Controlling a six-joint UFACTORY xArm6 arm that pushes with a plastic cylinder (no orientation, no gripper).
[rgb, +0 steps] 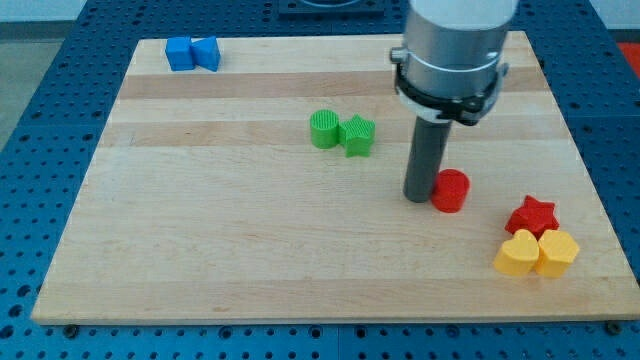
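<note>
My tip (419, 197) rests on the wooden board (250, 250), right of its centre. It touches, or nearly touches, the left side of a red cylinder (451, 190). To the view's lower right of that cylinder sits a red star (531, 215). Just below the star lie a yellow heart (517, 254) and a yellow hexagon-like block (557, 251), packed together. Up and to the left of the tip stand a green cylinder (324, 129) and a green star (358, 135), side by side.
Two blue blocks (192, 53) sit together near the board's top left corner. The arm's grey housing (455, 50) hangs over the board's top right. A blue perforated table surrounds the board.
</note>
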